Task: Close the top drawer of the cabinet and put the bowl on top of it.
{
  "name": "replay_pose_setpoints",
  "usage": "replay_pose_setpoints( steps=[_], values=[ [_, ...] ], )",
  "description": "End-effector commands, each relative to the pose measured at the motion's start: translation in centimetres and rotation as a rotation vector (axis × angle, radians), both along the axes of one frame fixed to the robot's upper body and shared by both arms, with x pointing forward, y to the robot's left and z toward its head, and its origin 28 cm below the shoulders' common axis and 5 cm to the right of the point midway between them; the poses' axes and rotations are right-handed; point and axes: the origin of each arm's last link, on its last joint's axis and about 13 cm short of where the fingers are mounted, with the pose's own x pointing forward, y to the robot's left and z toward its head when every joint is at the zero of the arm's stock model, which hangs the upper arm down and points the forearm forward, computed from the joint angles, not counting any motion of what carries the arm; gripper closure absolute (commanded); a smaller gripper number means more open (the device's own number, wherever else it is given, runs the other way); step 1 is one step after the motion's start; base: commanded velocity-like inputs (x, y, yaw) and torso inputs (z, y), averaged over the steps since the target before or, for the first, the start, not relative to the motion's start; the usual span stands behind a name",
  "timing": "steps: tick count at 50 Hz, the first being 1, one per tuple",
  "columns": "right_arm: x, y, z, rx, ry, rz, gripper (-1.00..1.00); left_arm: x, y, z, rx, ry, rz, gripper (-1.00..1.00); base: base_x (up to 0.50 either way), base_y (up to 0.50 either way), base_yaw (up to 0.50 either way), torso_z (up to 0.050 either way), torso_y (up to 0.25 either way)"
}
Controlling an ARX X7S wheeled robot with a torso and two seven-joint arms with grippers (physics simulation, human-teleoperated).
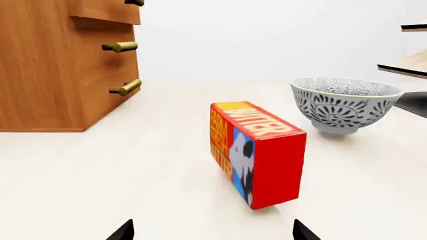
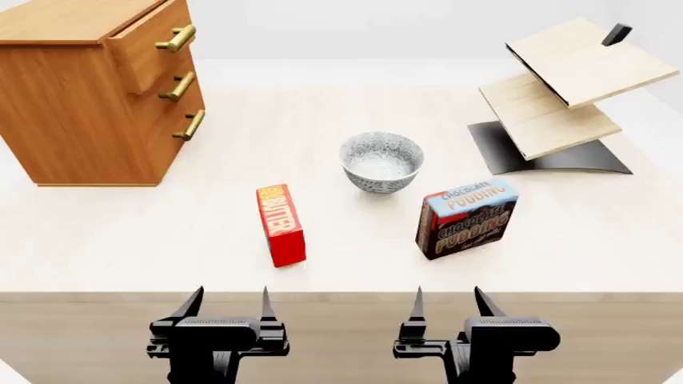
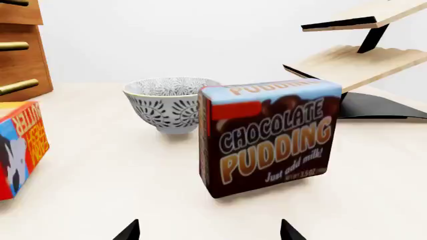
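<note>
Pale, smooth counter [image 2: 353,240] with a faint wood grain, against a plain white backdrop.

Far left corner: the cabinet [image 2: 75,96], boxy, orange-brown wood with visible grain, flat top. Three drawer fronts face toward the counter's middle, each with a horizontal brass bar handle. The top drawer [image 2: 149,44] stands out from the cabinet face, partly pulled open; the two below sit flush.

Mid-counter: the bowl [image 2: 381,162], round and deep, upright, white outside with a dark leaf-and-petal pattern, speckled grey inside, pale rim. It stands on the counter, well apart from the cabinet.

Near the bowl, on the robot's left: red butter box [image 2: 281,224], rectangular card carton, standing on a narrow side. On the right: chocolate pudding box [image 2: 466,218], squarish, dark brown with a light blue top, upright and slightly turned.

Far right: slanted rack [image 2: 561,92], two pale-wood tiers on a curved black base.

Left tool [image 2: 229,304] and right tool [image 2: 446,304], both black with pointed fingers, hang at the near counter edge, fingers spread, holding nothing.
</note>
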Motion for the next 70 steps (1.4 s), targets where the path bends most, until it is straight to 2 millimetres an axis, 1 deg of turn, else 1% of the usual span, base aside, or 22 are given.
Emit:
replay_pose_setpoints(
  steps=[1,15,19,22,23,24,25,27,29,31,32,33,34,36,39,40,41,43,45,49,63,70],
  values=[
    [-0.1,0.0,0.1,0.003,-0.009,0.010,-1.00,0.0,0.0,-0.4,-0.001,-0.004,-0.003,-1.00,0.00,0.00,0.00,0.000,0.000],
    [-0.1,0.1,0.5,0.006,-0.024,0.025,-1.00,-0.1,0.0,-0.4,-0.004,-0.012,0.000,-1.00,0.00,0.00,0.00,0.000,0.000],
    [-0.1,0.1,0.9,0.007,-0.035,0.025,-1.00,-0.1,0.0,-0.3,-0.008,-0.016,0.005,-1.00,0.00,0.00,0.00,0.000,0.000],
    [0.0,-0.2,2.4,0.026,-0.069,0.015,-1.00,0.0,0.1,0.0,-0.005,-0.039,0.018,-1.00,0.00,0.00,0.00,0.000,0.000],
    [0.1,-0.4,3.8,0.023,-0.110,0.009,-1.00,0.1,0.1,0.4,0.013,-0.081,0.028,-1.00,0.00,0.00,0.00,0.000,0.000],
    [0.1,-0.5,4.5,0.028,-0.129,0.009,-1.00,0.1,0.1,0.8,0.020,-0.108,0.028,-1.00,0.00,0.00,0.00,0.000,0.000],
    [0.1,-0.7,5.3,0.030,-0.151,0.006,-1.00,0.1,0.1,1.3,0.021,-0.132,0.031,-1.00,0.00,0.00,0.00,0.000,0.000],
    [-0.2,-1.3,8.5,0.031,-0.245,0.005,-1.00,-0.1,0.2,3.4,0.021,-0.240,0.037,-1.00,0.00,0.00,0.00,0.000,0.000],
    [-0.3,-1.7,10.2,0.024,-0.300,-0.001,-1.00,-0.3,0.2,4.4,0.027,-0.286,0.033,-1.00,0.00,0.00,0.00,0.000,0.000],
    [-0.5,-2.3,13.4,0.024,-0.401,-0.013,-1.00,-1.1,0.2,6.9,0.059,-0.385,0.050,-1.00,0.00,0.00,0.00,0.000,0.000],
    [-0.8,-2.6,15.4,0.027,-0.467,-0.018,-1.00,-1.6,0.3,8.4,0.063,-0.451,0.065,-1.00,0.00,0.00,0.00,0.000,0.000],
    [-1.0,-2.7,16.3,0.024,-0.497,-0.019,-1.00,-1.8,0.4,8.8,0.074,-0.482,0.068,-1.00,0.00,0.00,0.00,0.000,0.000],
    [-1.4,-2.9,17.8,0.016,-0.552,-0.021,-1.00,-2.6,0.5,10.2,0.080,-0.545,0.091,-1.00,0.00,0.00,0.00,0.000,0.000],
    [-2.3,-3.1,19.5,0.015,-0.616,-0.023,-1.00,-4.0,0.7,12.6,0.100,-0.637,0.113,-1.00,0.00,0.00,0.00,0.000,0.000],
    [-3.2,-3.3,20.5,0.014,-0.661,-0.023,-1.00,-5.5,1.0,14.3,0.142,-0.709,0.136,-1.00,0.00,0.00,0.00,0.000,0.000],
    [-3.7,-3.3,20.9,0.014,-0.676,-0.017,-1.00,-5.1,3.9,18.5,0.185,-0.837,0.133,-1.00,0.00,0.00,0.00,0.000,0.000],
    [-4.0,-3.4,21.1,0.018,-0.687,-0.022,-1.00,-4.5,4.6,18.4,0.159,-0.769,0.152,-1.00,0.00,0.00,0.00,0.000,0.000],
    [-4.7,-3.5,21.4,0.030,-0.710,-0.021,-1.00,-4.6,4.9,17.8,0.181,-0.809,0.165,-1.00,0.00,0.00,0.00,0.000,0.000],
    [-5.4,-3.6,21.7,0.031,-0.730,-0.023,-1.00,-5.3,4.9,18.4,0.179,-0.840,0.170,-1.00,0.00,0.00,0.00,0.000,0.000],
    [-6.1,-3.6,22.3,0.028,-0.759,-0.019,-1.00,-6.0,4.9,18.9,0.179,-0.854,0.175,-1.00,0.00,0.00,0.00,0.000,0.000],
    [-6.3,-3.6,22.0,0.010,-0.776,-0.001,-1.00,-6.0,4.8,18.8,0.178,-0.851,0.163,-1.00,0.00,0.01,0.00,0.000,0.000],
    [-6.3,-3.5,21.9,0.002,-0.774,0.004,-1.00,-6.0,4.7,18.6,0.173,-0.850,0.154,-1.00,0.00,0.45,0.00,0.000,0.000]
  ],
)
